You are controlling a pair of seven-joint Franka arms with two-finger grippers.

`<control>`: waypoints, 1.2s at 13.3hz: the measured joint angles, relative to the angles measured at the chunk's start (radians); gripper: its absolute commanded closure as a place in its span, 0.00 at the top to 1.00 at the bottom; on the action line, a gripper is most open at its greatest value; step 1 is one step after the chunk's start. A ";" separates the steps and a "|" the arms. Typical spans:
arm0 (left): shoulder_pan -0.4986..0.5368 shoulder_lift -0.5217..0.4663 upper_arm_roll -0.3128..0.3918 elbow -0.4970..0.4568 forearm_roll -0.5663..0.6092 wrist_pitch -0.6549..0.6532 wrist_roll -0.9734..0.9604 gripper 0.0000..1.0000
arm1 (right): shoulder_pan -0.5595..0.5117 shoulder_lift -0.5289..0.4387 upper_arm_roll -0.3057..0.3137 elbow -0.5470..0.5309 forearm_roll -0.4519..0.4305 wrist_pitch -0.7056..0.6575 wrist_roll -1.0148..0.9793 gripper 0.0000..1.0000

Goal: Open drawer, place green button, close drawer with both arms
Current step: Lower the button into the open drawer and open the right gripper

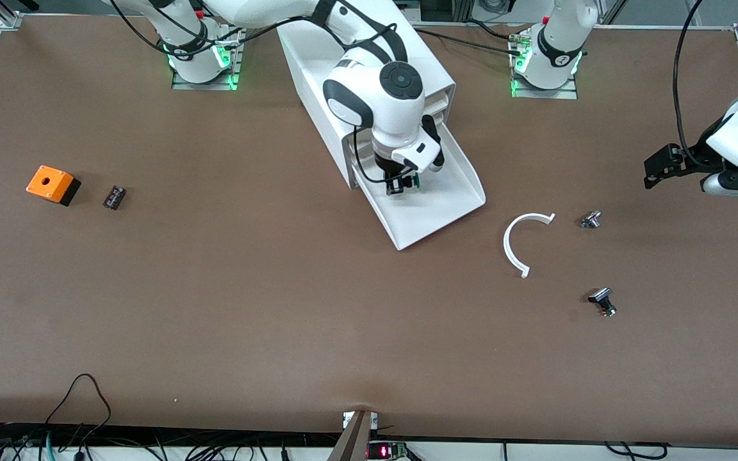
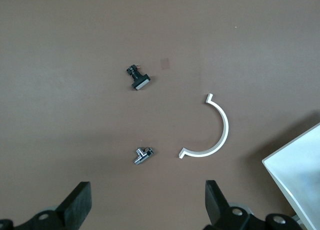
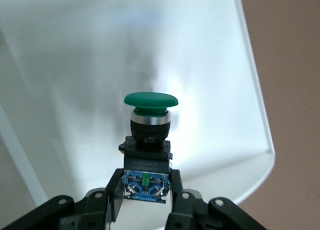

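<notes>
The white cabinet's bottom drawer (image 1: 436,211) is pulled out, its shallow tray (image 3: 125,54) bare inside. My right gripper (image 1: 402,184) hangs over that tray, shut on the button (image 3: 148,140); the fingers (image 3: 111,192) clamp its dark blue body and the round green cap points away from the wrist. The button (image 1: 407,182) shows as a small dark piece with a green edge under the right hand. My left gripper (image 1: 654,168) waits open in the air at the left arm's end of the table, nothing between its fingers (image 2: 77,205).
A white half-ring (image 1: 521,240) lies beside the drawer toward the left arm's end, with a silvery knob part (image 1: 590,219) and a black-capped button (image 1: 602,301) near it. An orange box (image 1: 52,184) and a small dark block (image 1: 114,196) sit at the right arm's end.
</notes>
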 measured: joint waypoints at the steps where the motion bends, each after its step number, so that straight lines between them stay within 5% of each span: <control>1: 0.000 0.000 0.000 0.000 0.000 0.000 0.000 1.00 | 0.017 0.005 -0.006 0.000 -0.025 0.000 0.000 0.23; 12: 0.000 0.002 0.000 0.006 0.000 0.000 0.000 1.00 | 0.097 0.110 -0.054 0.114 -0.059 0.005 -0.002 0.27; 13: 0.000 0.003 0.001 0.007 0.000 0.000 0.000 1.00 | 0.105 0.120 -0.062 0.124 -0.059 0.005 -0.002 0.50; 14: 0.000 0.003 0.001 0.007 0.000 0.000 0.000 1.00 | 0.109 0.125 -0.066 0.129 -0.059 0.004 0.000 0.98; 16: 0.000 0.004 0.001 0.009 0.000 0.000 0.000 1.00 | 0.110 0.126 -0.069 0.130 -0.059 0.003 0.022 1.00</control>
